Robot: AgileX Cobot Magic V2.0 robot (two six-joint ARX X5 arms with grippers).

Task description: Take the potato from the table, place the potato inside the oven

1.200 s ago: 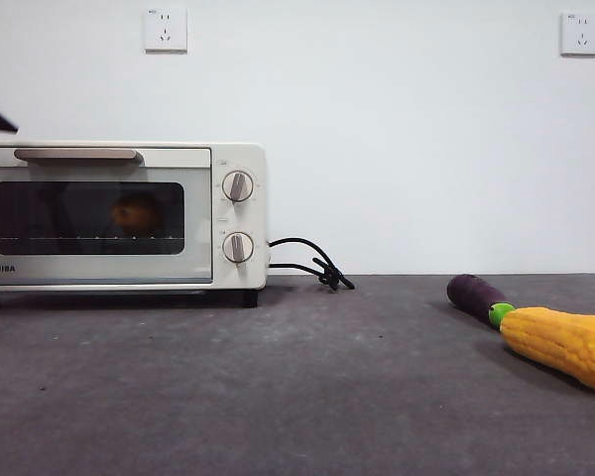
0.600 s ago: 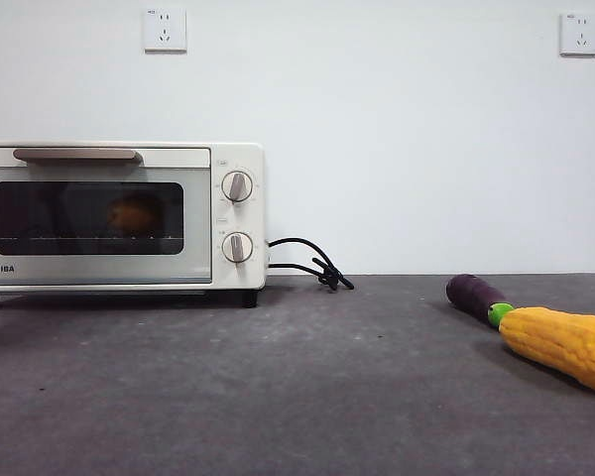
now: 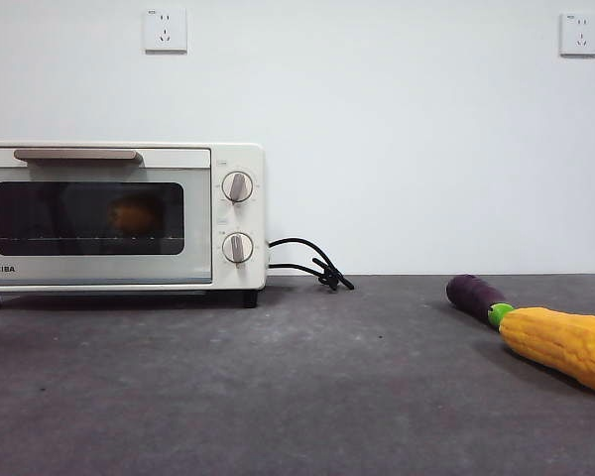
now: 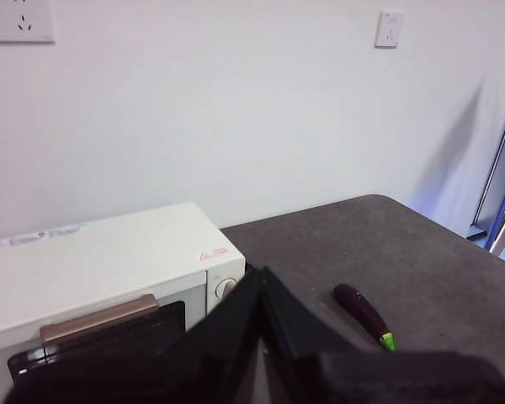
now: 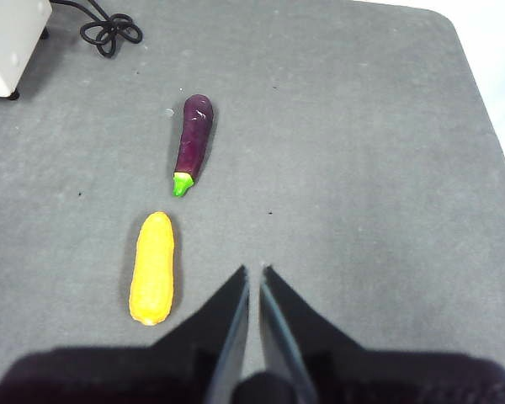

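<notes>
The potato [image 3: 136, 213] shows dimly as an orange-brown ball behind the dark glass of the oven [image 3: 228, 159]. The cream oven stands at the table's [image 3: 307, 397] back left, its door shut under the beige handle [image 3: 77, 155]. No arm appears in the front view. My left gripper [image 4: 262, 274] is shut and empty, raised above and in front of the oven [image 4: 101, 261]. Over the table's right side, my right gripper [image 5: 254, 271] hangs shut and empty, high above the surface [image 5: 362, 168].
A purple eggplant [image 3: 475, 295] and a yellow corn cob [image 3: 560, 342] lie at the right [image 5: 194, 135] [image 5: 152, 268]. The oven's black cord [image 3: 312, 263] coils behind its right side. Two wall sockets [image 3: 166, 29] are on the white wall.
A black arm tip that showed at the left edge above the oven one second ago has gone out of the front view. The potato stays inside the shut oven.
</notes>
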